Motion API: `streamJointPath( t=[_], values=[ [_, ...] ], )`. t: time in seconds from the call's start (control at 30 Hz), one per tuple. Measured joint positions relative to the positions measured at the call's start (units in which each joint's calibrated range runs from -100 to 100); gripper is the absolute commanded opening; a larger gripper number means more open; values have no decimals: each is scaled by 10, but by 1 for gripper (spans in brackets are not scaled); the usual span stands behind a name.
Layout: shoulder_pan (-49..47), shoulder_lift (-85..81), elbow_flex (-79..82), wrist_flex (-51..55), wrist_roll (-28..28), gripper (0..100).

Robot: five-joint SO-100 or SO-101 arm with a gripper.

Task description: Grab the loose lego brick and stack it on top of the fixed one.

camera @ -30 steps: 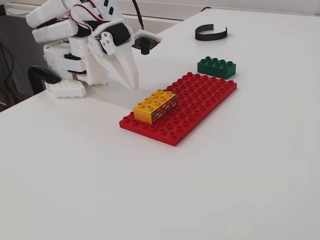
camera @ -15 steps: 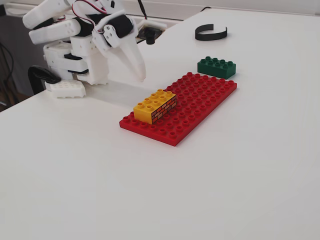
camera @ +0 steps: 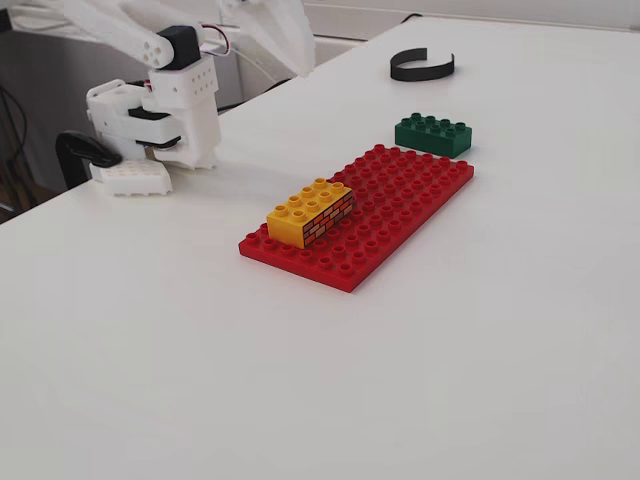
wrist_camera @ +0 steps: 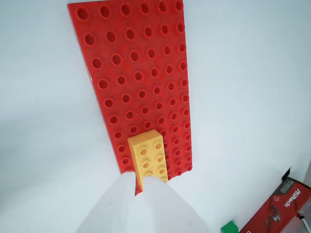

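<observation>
In the fixed view the yellow brick-wall brick sits nearest, on the near-left end of the red baseplate. Beyond the plate's far corner, upper right of centre, the dark green 2x4 brick lies on the white table, long axis across the frame. A black band lies farther back. The pincer is raised at upper left, mostly out of frame; whether it is parted cannot be told, and it grips nothing visible.

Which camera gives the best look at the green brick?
The fixed view: the green brick sits whole on the table behind the red baseplate. The wrist view does not show it.
</observation>
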Motion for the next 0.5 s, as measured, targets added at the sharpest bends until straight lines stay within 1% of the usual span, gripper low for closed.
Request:
streamJointPath(
  t=[0.1, 0.27, 0.5],
  values=[
    [-29, 122, -140, 31, -10, 1],
    [-84, 289, -338, 59, -69, 1],
    [-147, 457, -503, 60, -156, 1]
  ],
)
